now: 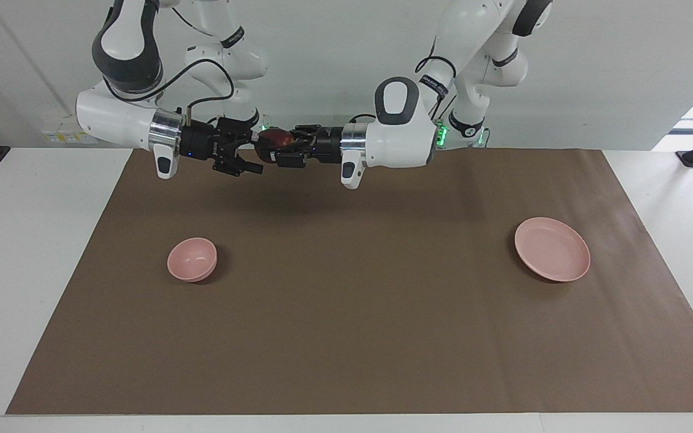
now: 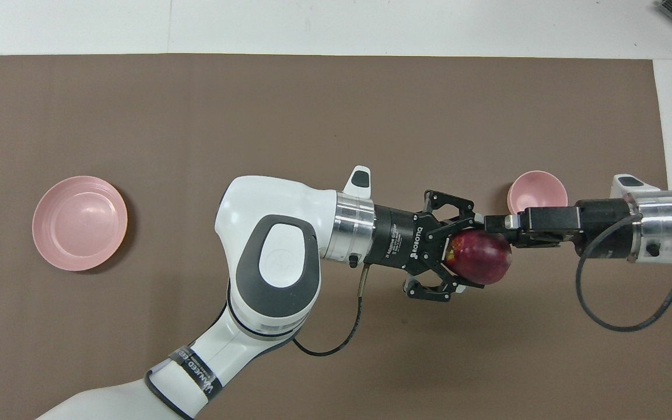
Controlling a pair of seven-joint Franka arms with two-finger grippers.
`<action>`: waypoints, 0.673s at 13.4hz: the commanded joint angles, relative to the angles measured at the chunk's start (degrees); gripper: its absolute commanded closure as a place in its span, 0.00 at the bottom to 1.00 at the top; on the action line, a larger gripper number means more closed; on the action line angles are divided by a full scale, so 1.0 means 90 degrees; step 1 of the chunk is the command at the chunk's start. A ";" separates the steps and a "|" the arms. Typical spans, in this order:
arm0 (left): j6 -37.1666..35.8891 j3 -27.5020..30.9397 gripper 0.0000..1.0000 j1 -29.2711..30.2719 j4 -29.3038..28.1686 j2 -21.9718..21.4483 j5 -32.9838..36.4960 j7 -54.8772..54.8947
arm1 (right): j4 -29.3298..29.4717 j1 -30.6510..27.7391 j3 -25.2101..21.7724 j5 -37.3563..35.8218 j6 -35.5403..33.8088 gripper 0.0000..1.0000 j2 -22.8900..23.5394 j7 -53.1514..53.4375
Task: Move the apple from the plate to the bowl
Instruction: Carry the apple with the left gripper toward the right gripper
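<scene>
Two grippers meet in the air above the brown mat [image 1: 346,313], over its part nearer to the robots than the bowl [image 1: 192,259]. The left gripper [image 1: 283,146] has its fingers closed on the apple [image 1: 274,140] and carries it off the mat. The right gripper [image 1: 249,153] has its jaws fully spread around the apple. Toward the left arm's end of the mat, well apart from the bowl, lies the plate [image 1: 552,249].

Apple [image 2: 479,256] aloft between bowl [image 2: 536,190] and plate [image 2: 79,223]
</scene>
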 commanded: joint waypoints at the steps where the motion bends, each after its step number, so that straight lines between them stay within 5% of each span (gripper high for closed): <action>1: 0.0382 0.0050 1.00 -0.0210 0.0040 -0.0060 -0.0163 -0.0098 | -0.0303 -0.0081 0.0024 0.0181 -0.0227 0.00 -0.0276 0.0067; 9: 0.0647 0.0021 1.00 -0.0455 0.0050 -0.0060 -0.0163 -0.0098 | -0.0303 -0.0423 0.0014 0.0162 -0.1098 0.00 -0.0296 0.0272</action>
